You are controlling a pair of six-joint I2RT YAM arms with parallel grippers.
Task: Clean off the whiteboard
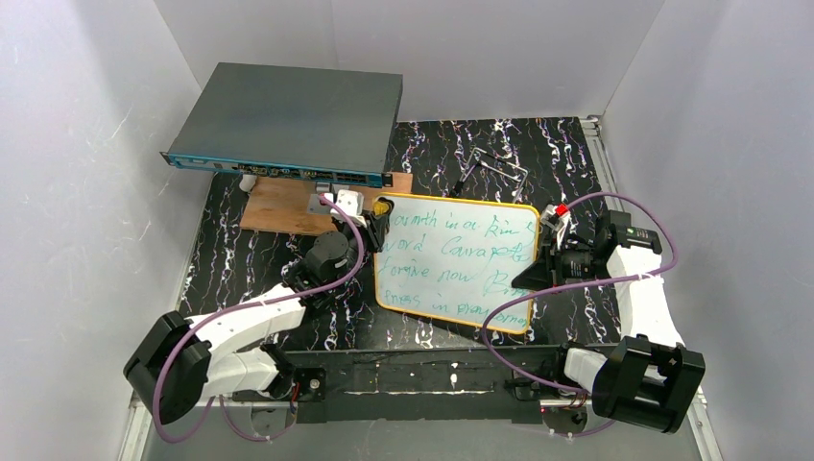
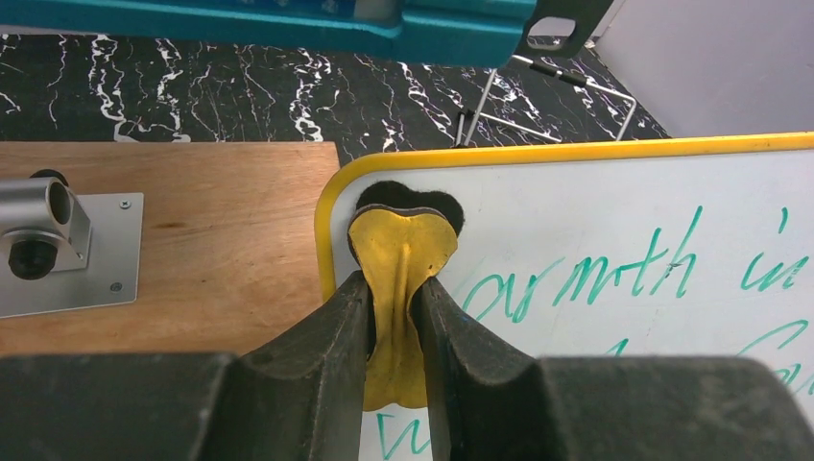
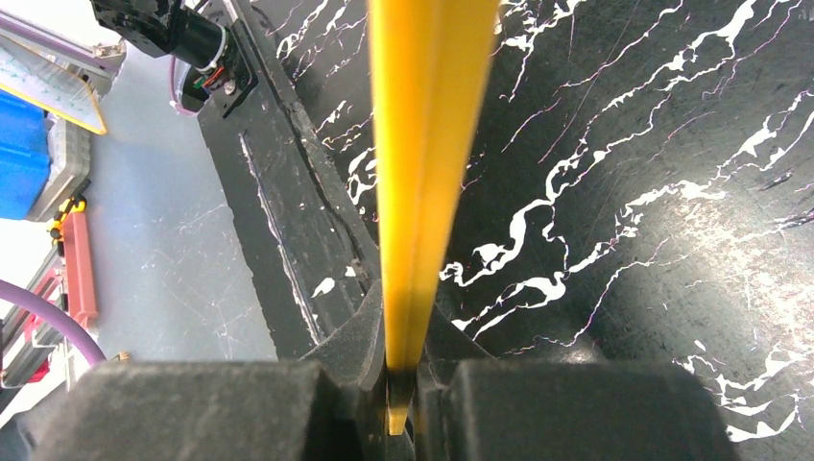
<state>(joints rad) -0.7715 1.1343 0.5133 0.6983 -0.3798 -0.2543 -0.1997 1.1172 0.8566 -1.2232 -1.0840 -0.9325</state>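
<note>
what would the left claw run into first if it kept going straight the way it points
The yellow eraser in the left claw sits on the corner of the whiteboard, so it would probably press into that white surface first; beyond lies marbled table, then the teal-fronted box, depth unclear.

bright, even light, soft shadows; the whiteboard (image 3: 422, 144) edge blurs close to the right wrist camera.

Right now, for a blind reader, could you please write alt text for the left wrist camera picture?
The left gripper pinches a small yellow eraser at the corner of a whiteboard with green handwriting. A wooden board lies beside it, on the left of the picture.
</note>
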